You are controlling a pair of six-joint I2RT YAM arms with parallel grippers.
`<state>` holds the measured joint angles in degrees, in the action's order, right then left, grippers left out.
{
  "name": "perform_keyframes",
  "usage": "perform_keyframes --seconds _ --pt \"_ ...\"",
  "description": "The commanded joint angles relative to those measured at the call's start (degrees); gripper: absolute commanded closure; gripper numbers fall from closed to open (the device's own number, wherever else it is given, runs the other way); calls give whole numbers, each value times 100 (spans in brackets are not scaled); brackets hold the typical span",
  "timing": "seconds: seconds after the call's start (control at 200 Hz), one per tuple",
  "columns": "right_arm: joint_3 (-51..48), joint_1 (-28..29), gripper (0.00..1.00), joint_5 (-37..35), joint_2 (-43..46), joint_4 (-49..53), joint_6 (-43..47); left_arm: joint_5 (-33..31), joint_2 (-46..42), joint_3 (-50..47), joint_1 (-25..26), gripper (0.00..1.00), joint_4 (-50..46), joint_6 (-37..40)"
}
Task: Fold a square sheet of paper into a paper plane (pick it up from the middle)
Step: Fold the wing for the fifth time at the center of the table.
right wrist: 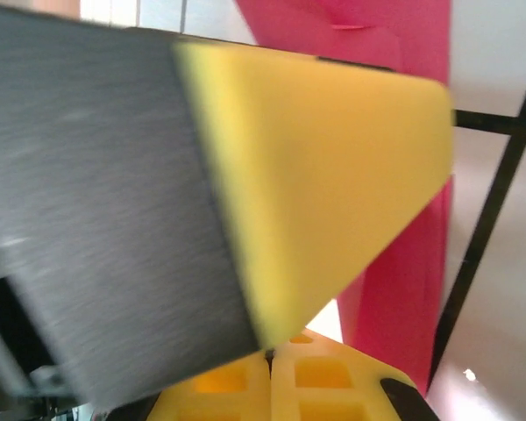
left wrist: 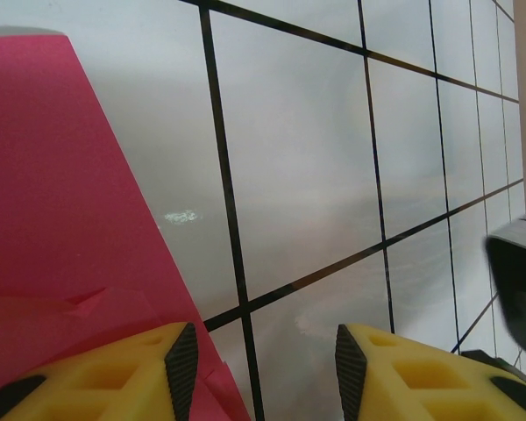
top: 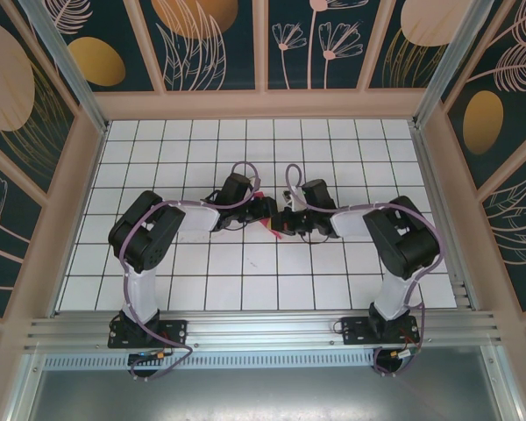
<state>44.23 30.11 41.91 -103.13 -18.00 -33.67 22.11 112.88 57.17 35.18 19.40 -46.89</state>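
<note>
A white table ruled in a black grid (top: 245, 289) carries two black-and-white robot arms, the left arm (top: 145, 232) and the right arm (top: 403, 237), both bent inward so their wrists meet at the middle of the table. This lets the two of them work on one small item together.

That item is the thin magenta-pink sheet of paper (left wrist: 53, 193). It is already creased into layers with a tapering edge, and it sits between the two wrists near the centre of the table.

The left gripper (left wrist: 263, 351) stands with its yellow jaws apart and bare table showing between them. One finger sits over the paper's edge, probably to steady the fold rather than pinch it.

The right gripper (right wrist: 270, 364) has its yellow fingers pressed together, with the pink paper just beside them. Whether a layer is caught between them cannot be told. A blurred yellow-and-grey wedge (right wrist: 316, 175), probably the other gripper's finger, is very close to its lens.

The dart shape looks unfinished.
</note>
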Motion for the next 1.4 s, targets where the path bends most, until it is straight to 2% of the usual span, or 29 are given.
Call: perform_keyframes --seconds 0.0,0.37,0.826,1.166,1.396 --pt "146 -44 95 67 -226 7 -139 20 152 82 -20 51 -306 136" --pt "-91 -173 96 91 -503 69 -144 22 155 128 -21 51 -354 153" --pt "-202 -229 99 -667 -693 860 -35 4 208 166 -22 51 -406 179" --pt "115 -202 97 -18 230 1094 22 21 160 157 -22 52 -425 189" --pt "338 -68 96 50 -30 1294 106 48 177 177 -26 51 -414 176"
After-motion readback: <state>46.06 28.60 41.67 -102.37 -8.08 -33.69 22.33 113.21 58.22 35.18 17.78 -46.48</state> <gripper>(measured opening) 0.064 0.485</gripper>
